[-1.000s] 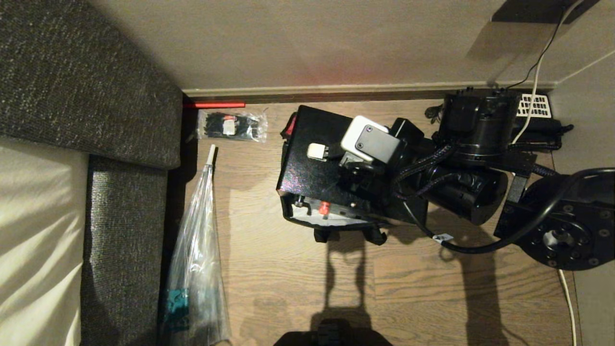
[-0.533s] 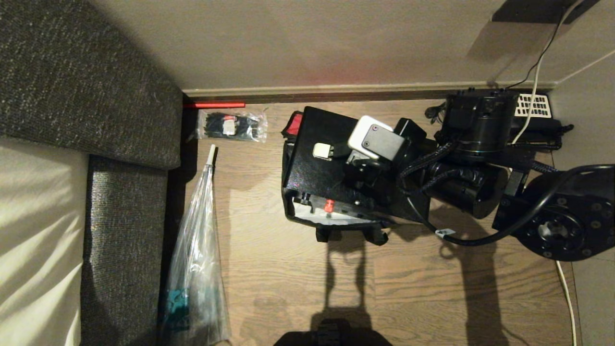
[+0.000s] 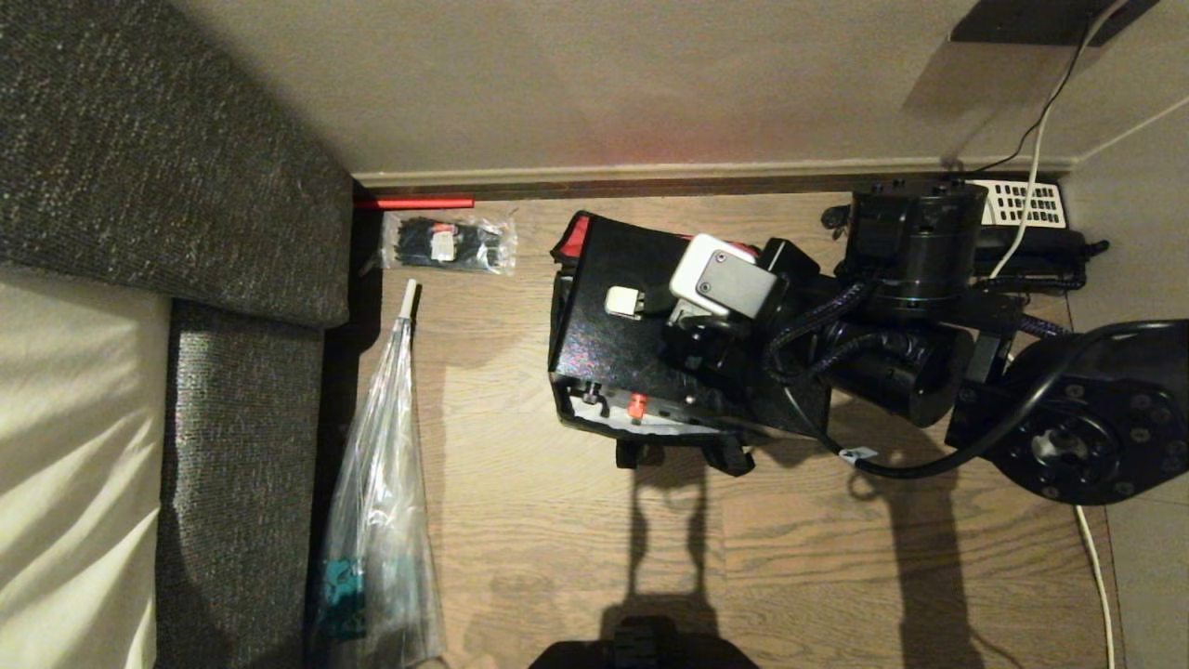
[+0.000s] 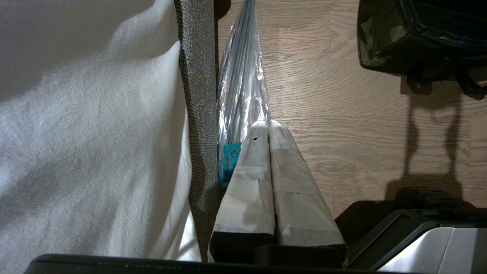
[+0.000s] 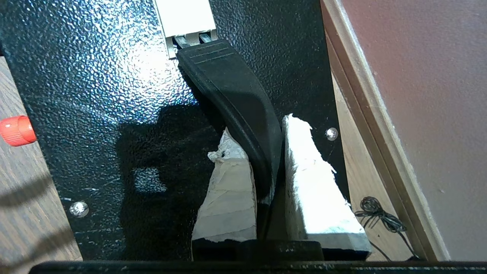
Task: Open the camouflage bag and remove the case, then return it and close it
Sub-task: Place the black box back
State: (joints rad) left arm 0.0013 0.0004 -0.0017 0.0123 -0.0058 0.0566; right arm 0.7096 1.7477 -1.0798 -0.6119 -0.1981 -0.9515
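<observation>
1. Right gripper (image 5: 266,167) is pinching the black handle (image 5: 232,99) of the case (image 3: 618,334), one padded finger on each side of it.
2. Case is hanging tilted over the open camouflage bag (image 4: 384,38), whose red lining (image 3: 574,234) is showing at the far corner; a red button (image 3: 636,405) is sitting on the case's near face.
3. Left gripper (image 4: 268,127), fingers pressed together, is idling beside the sofa (image 3: 232,242), well apart from the bag.
4. Bag's far edge is lying near the baseboard (image 3: 650,175), with a white slotted object (image 3: 1026,203) just beyond the arm on the right side.
5. Open wooden floor (image 3: 557,548) is stretching nearer the robot; a plastic-wrapped bundle (image 3: 381,483) is lying along the sofa, and a small packet (image 3: 446,243) is resting near the wall.
</observation>
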